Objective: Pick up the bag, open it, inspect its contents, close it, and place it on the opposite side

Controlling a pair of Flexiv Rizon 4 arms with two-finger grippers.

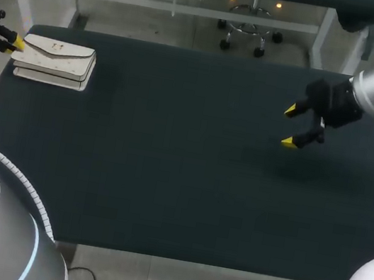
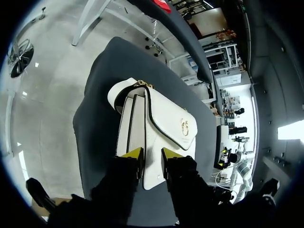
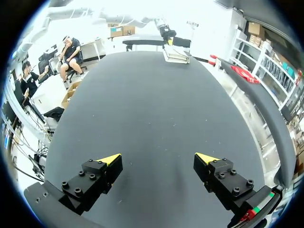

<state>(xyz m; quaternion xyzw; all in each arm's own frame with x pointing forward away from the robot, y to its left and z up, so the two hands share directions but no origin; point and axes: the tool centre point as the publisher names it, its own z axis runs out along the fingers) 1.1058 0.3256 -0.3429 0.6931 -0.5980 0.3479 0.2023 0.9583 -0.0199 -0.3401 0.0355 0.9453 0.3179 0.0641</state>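
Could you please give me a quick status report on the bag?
Left tool shut on bag, at its end. Right tool open, over the table. Bag flap closed, lying flat. Nothing seen in the way.

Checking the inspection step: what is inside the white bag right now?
Nothing inside shows. The white bag lies flat on the table with its flap shut, covering the contents. The left claw pinches its end.

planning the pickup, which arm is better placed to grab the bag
Left. The left claw sits right at the end of the white bag; the right claw hangs open far across the table from it.
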